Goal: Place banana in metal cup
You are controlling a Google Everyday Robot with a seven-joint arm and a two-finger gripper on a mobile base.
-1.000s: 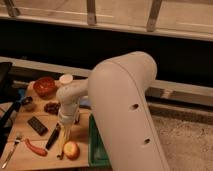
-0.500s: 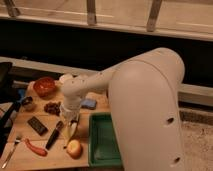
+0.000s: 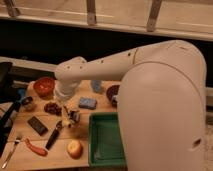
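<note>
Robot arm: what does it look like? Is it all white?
Mostly. The arm is a fat, smooth, creamy-white tube with rounded joints and a few tiny dark dots along it. No cables show. The gripper at its tip is small and dark grey, above the wooden table.

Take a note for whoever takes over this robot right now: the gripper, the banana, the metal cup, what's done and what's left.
Gripper: shut, raised well above the middle of the table, apparently pinching the banana.
Metal cup: near the table's left edge, in front of the red bowl, well left of the gripper; the banana is not in it.
Done: reach, grip and lift of the banana, as far as can be seen.
Left: carry the banana left to the metal cup, set it in, let go.
</note>
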